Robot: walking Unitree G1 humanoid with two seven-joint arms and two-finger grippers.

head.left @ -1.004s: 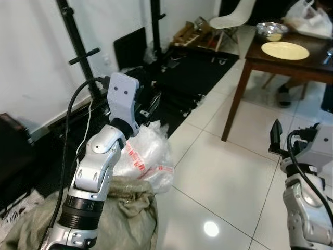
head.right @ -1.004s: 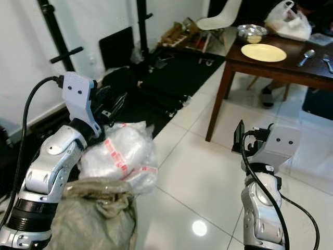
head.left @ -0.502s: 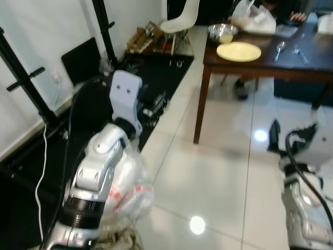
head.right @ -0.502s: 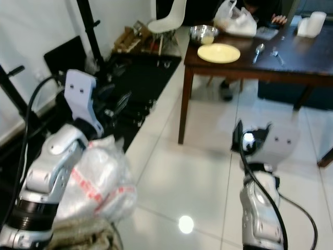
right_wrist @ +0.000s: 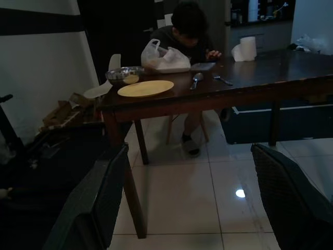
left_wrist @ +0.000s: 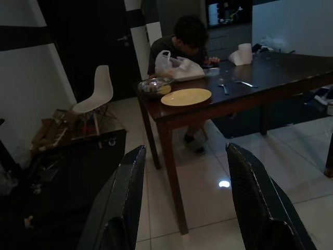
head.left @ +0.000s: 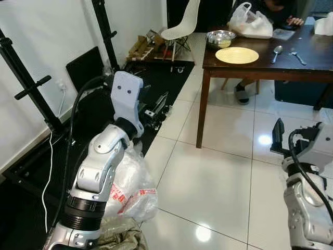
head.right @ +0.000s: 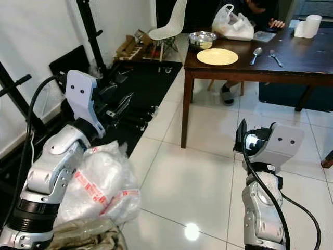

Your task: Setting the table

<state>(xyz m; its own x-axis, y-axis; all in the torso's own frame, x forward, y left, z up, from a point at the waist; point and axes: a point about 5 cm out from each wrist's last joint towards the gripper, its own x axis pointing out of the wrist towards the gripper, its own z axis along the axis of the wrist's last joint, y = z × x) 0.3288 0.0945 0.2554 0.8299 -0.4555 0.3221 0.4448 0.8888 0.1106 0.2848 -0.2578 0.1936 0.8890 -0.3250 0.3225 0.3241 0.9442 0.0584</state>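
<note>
Ahead of both claws, well apart from them across shiny white floor tiles (head.right: 208, 172), stands a dark wooden tabletop (head.right: 291, 60). On the corner nearest the claws lies a yellow plate (head.right: 217, 57), with a metal bowl (head.right: 202, 38) just beyond it and a white plastic bag (head.right: 231, 25) beside that. Further along from the plate lie a spoon (head.right: 256, 53) and a fork (head.right: 275, 55), and at the far end stands a roll of paper (head.right: 311, 25). A person (right_wrist: 188, 26) sits behind the bag, bent over the tabletop; the body is mostly hidden by the bag and the wood, and a foot shows under the table. A white chair (head.left: 183, 23) stands past the table's corner.

Off to the left claw's outer side there are black stands (head.left: 106, 36), a black mat (head.left: 156, 83) strewn with small gear too cluttered to make out, and a white wall (head.right: 41, 36). Beneath the left arm lies a crumpled clear plastic bag (head.right: 101, 182) with red print, resting on a drab cloth sack (head.right: 88, 234) cut off by the frame's edge.

The left claw (left_wrist: 187, 203) is raised at the end of a bent silver arm, fingers (left_wrist: 125, 198) spread wide and holding nothing. The right claw (right_wrist: 192, 203) is held lower, likewise aimed at the tabletop, its fingers (right_wrist: 99, 198) wide apart and empty. Both wrist views are dim, so the fingertips are hard to make out.
</note>
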